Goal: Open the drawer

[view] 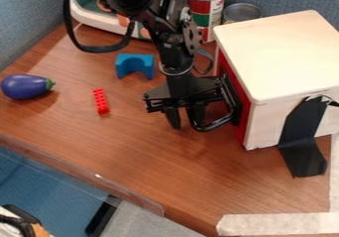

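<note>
The black gripper (185,118) hangs low over the table, just left of the wooden box, its two fingers pointing down and a gap between them. A red drawer front (242,113) lies against the left side of the pale box (285,52), so the drawer looks closed. The drawer's black handle (215,125) loops out to the left. The gripper's right finger is at the handle's loop, overlapping it in view; whether they touch I cannot tell. Part of the drawer front is hidden behind the gripper and handle.
Left of the gripper are a red toy brick (100,101), a blue arch block (135,65) and a purple eggplant (27,86). Cans (206,8) stand behind the box. Black tape (302,137) runs from the box to the table (152,156), whose front edge crosses the lower left.
</note>
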Motion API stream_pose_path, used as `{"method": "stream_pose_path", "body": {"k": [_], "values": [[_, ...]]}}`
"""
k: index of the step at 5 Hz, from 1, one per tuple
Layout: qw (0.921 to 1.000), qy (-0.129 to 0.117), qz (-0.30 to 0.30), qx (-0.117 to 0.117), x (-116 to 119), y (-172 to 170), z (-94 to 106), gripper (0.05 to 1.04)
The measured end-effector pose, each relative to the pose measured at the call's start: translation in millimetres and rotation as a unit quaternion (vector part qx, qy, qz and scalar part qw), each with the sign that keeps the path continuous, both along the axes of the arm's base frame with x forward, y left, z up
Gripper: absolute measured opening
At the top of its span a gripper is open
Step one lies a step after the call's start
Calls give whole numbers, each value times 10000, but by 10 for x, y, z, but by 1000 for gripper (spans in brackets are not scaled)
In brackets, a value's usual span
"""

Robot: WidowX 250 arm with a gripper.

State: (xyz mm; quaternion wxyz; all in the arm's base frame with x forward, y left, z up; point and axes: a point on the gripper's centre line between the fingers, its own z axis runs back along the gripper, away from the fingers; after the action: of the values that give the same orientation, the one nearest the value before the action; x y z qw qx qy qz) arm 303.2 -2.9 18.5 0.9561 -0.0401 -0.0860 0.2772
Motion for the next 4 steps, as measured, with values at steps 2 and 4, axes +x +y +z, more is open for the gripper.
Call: {"method": "stream_pose_path", "body": {"k": [2,4], "values": [[9995,140,285,76,-281,393,114,143],[9980,301,493,249,-610,885,51,142]]}}
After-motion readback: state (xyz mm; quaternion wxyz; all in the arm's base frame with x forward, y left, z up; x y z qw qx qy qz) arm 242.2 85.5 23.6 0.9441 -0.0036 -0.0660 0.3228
